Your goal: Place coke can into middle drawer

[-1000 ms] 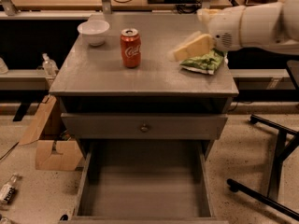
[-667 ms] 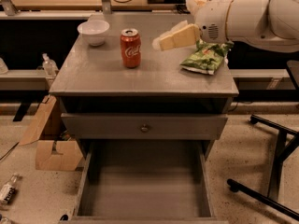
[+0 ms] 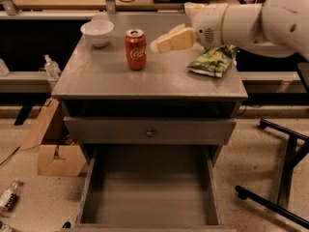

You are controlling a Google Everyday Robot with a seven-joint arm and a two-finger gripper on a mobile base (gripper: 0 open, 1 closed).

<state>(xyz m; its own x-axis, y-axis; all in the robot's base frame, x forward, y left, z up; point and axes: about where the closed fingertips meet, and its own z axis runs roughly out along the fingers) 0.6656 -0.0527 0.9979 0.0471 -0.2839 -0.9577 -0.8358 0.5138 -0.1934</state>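
one can (image 3: pixel 135 49) upright on worktop (image 3: pixel 145 79), drawer (image 3: pixel 149 197) pulled out below, bare. pincer (image 3: pixel 155 45) just right of can, holding nothing; spread wide. risk: sideways approach nudges can, toppling it toward bowl (image 3: pixel 97 32).

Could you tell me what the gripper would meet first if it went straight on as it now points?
Probably the coke can: the gripper hovers close beside it over the cabinet top, pointing toward its upper part, though depth is hard to judge.
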